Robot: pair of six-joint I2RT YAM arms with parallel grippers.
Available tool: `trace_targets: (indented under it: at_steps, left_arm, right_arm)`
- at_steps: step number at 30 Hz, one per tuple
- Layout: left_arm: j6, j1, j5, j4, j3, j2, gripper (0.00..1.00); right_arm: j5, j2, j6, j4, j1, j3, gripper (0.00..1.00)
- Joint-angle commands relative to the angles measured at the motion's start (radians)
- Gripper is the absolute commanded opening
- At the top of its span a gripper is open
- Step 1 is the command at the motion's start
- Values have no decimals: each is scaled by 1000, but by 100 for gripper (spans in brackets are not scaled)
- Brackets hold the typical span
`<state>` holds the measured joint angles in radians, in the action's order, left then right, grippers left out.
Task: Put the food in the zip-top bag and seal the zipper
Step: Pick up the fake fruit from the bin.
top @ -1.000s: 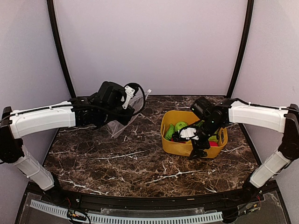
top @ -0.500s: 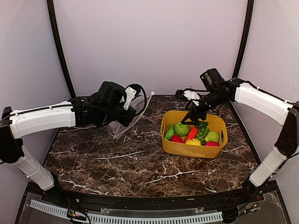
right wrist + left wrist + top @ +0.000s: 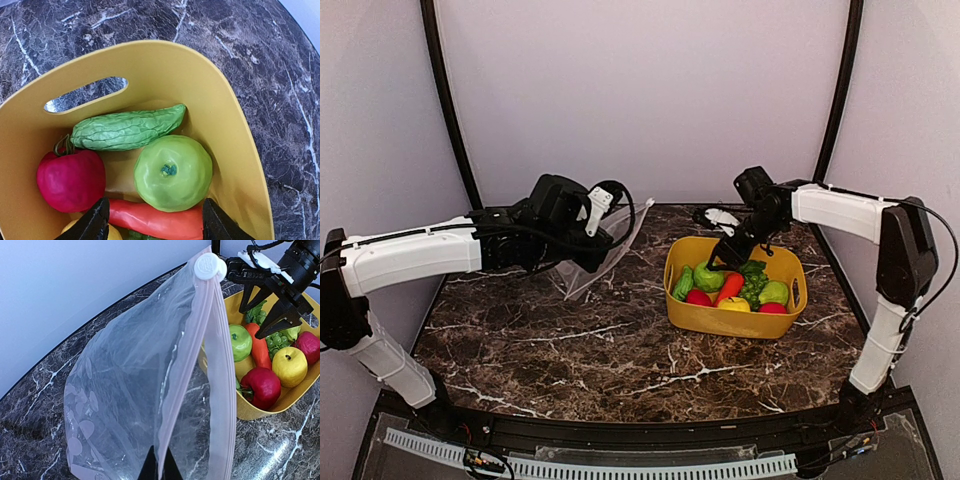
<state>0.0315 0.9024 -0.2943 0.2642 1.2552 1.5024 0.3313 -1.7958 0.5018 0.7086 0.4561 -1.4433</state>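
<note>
Two claws are pictured over a marbled table (image 3: 570,350): one clenched on the zip-top bag (image 3: 125,390), the other spread above the food (image 3: 730,290).

The left gripper (image 3: 160,467) is seen pinched shut on the bag's mouth edge, with the zipper (image 3: 220,365) running up from the claw to a white slider (image 3: 207,265). The right gripper (image 3: 155,220) is held with fingers apart, grasping nothing, directly over a green apple (image 3: 172,172). A green cucumber (image 3: 127,130) lies beyond its fingertips and a red fruit (image 3: 70,180) beside one finger, all inside the yellow basket (image 3: 150,65).
</note>
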Motion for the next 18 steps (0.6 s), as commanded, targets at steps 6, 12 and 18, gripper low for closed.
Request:
trace_targets:
  at_steps: [6,12,18]
  left_arm:
    - [15,4,13,24,15,-6,1]
    - [26,3,32,29,18,5,1]
    - [25,4,29,32,21,7,1]
  right_arm:
    - [-27,-80,-31,-20,5,-41,64]
    - [-42,-115,-27,-9,17,-49,70]
    - [-67,-146,-35,-19,26,-57,76]
